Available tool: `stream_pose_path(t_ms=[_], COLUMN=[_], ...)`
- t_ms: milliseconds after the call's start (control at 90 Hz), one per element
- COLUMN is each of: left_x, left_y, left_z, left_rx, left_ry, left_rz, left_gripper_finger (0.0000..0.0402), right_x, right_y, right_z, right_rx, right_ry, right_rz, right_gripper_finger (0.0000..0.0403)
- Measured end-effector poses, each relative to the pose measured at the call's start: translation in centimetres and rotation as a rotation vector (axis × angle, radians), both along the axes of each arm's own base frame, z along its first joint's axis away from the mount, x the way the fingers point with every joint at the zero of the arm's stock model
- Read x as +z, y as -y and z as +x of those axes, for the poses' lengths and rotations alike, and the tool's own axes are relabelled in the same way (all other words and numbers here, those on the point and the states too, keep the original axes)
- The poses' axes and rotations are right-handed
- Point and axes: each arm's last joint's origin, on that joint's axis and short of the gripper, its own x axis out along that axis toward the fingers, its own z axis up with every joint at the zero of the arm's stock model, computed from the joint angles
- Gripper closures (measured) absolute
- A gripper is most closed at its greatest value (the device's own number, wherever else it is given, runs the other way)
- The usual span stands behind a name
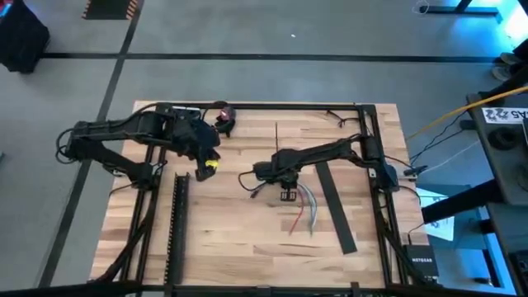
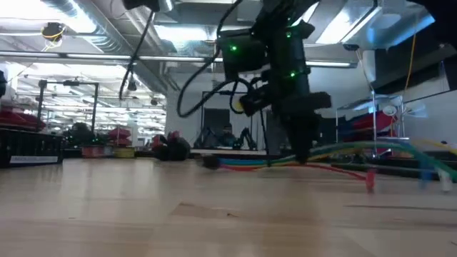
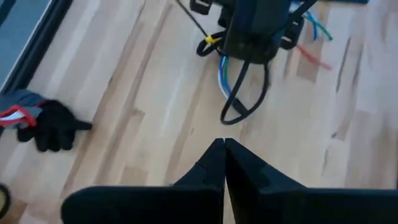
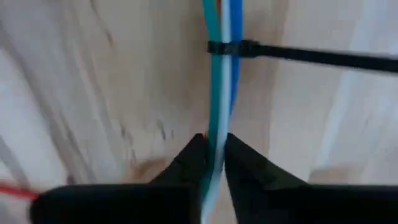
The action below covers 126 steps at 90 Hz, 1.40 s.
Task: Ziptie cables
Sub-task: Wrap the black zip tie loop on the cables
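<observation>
The cables (image 1: 307, 208), a bundle of thin teal, white, blue and red wires, lie right of the table's middle. A black zip tie (image 4: 224, 48) is looped around them, its tail (image 4: 323, 57) sticking out sideways. My right gripper (image 1: 286, 195) reaches in from the right and is shut on the bundle (image 4: 221, 81). In the low view it comes down onto the cables (image 2: 371, 150). My left gripper (image 1: 206, 167) hovers left of the table's middle, shut (image 3: 224, 144) on nothing. My right gripper pinches the cable bundle (image 4: 216, 140) between its two fingers, a short way from the zip tie's loop. The fingers come from above, pointing down. The wires run out past the fingertips (image 2: 300, 153) low over the table; whether they are lifted clear, I cannot tell.
A long flat black bar (image 1: 337, 206) lies just right of the cables. A thin dark strip (image 1: 276, 136) lies toward the far edge. A black glove (image 3: 53, 124) and a red item (image 1: 223, 115) sit near the far edge, a little left of the middle. A black rail (image 1: 177, 223) runs along the left side.
</observation>
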Motion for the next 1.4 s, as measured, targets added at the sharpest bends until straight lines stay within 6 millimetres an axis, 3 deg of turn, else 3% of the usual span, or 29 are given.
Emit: stream_pose_path(t_ms=[278,422,544,722,956,1100,1278,1400], left_x=[0.1,0.3,0.4,-1.6,-6.3,-8.9,-10.1,-10.0], left_y=[0.1,0.4,0.7,1.4,2.4,2.9,2.9,2.8], left_z=[0.1,0.4,0.5,1.6,2.2,2.2,2.3,2.2], left_rx=[0.046,0.027,0.018,-0.006,-0.048,-0.084,-0.083,-0.058], left_ry=[0.025,0.058,0.075,0.094,0.03,-0.011,0.059,0.093], left_rz=[0.003,0.005,0.008,0.017,0.021,0.039,0.034,0.017], left_gripper_finger=[0.0401,0.0401,0.0401,0.0401,0.0401,0.0401,0.0401,0.0401], right_x=[4.0,6.4,6.5,4.3,-1.5,-2.4,-2.0,-1.1], right_y=[0.0,-0.2,-0.3,-0.4,-0.3,-0.2,-0.3,-0.3], right_z=[-2.2,-0.9,1.4,4.1,4.6,4.6,4.5,4.0], right_rx=[0.112,0.239,0.262,0.336,0.337,0.328,0.277,0.216], right_ry=[-0.049,0.236,0.454,0.6,0.41,0.374,0.377,0.365], right_rz=[0.03,0.08,0.067,0.084,0.082,0.066,0.082,0.08], right_gripper_finger=[0.0203,0.0179,0.0179,0.0195,0.0234,0.0281,0.0382,0.0383])
